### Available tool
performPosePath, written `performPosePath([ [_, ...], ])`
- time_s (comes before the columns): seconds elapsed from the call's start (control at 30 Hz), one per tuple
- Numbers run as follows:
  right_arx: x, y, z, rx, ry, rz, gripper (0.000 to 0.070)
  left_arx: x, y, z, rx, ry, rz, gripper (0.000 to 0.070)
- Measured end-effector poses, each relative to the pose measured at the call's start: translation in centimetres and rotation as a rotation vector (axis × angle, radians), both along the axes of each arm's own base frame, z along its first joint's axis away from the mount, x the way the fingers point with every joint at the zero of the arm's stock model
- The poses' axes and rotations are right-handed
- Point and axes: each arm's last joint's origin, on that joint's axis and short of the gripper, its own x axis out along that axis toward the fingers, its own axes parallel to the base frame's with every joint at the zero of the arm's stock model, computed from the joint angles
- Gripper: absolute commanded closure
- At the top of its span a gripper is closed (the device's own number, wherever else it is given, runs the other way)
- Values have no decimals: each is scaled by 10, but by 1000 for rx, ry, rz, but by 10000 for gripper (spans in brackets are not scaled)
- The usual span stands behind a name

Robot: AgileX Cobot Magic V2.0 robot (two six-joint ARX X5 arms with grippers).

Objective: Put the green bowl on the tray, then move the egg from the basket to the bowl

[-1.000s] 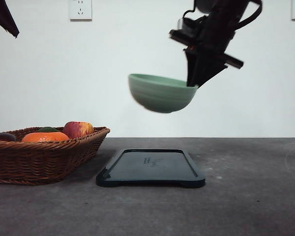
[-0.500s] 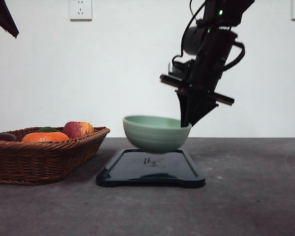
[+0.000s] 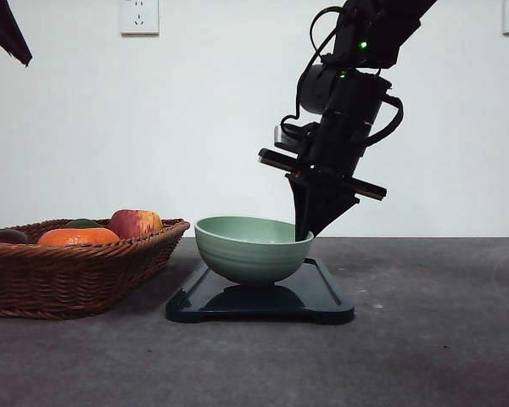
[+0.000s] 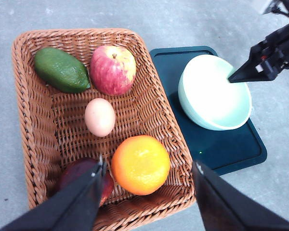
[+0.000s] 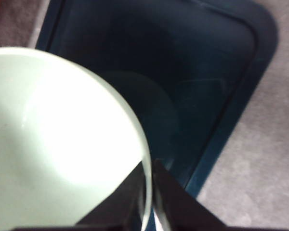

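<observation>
The pale green bowl point(image 3: 250, 250) rests on the dark tray point(image 3: 322, 305), tipped slightly down toward its right rim. My right gripper point(image 3: 305, 232) is shut on that right rim, one finger inside and one outside; the right wrist view shows this pinch point(image 5: 147, 183) on the bowl point(image 5: 53, 144) over the tray point(image 5: 192, 72). In the left wrist view the egg point(image 4: 99, 117) lies in the middle of the wicker basket point(image 4: 24, 120), with the bowl point(image 4: 214, 91) and tray point(image 4: 233, 151) beside it. My left gripper point(image 4: 149, 166) hangs open high above the basket, holding nothing.
The basket point(image 3: 76, 271) at the table's left also holds an avocado point(image 4: 61, 70), an apple point(image 4: 112, 70), an orange point(image 4: 140, 164) and a dark red fruit point(image 4: 74, 171). Bare grey table point(image 3: 433, 322) lies to the right of the tray. A white wall stands behind.
My right gripper has come down and slightly left with the bowl, from high above the tray to the tray's surface. The basket and the left arm have not moved.
</observation>
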Motion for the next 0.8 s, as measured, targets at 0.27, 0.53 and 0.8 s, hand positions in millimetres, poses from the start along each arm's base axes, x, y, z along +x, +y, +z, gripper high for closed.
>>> performPosePath([
  [0.27, 0, 0, 0, 0, 4, 2, 529, -1, 0, -1, 1, 9, 0, 339],
  [0.53, -6, -3, 11, -20, 46, 0, 529, -1, 0, -1, 2, 12, 0, 339],
  [0.8, -36, -18, 87, 3, -163, -11, 529, -1, 0, -1, 2, 16, 0, 339],
])
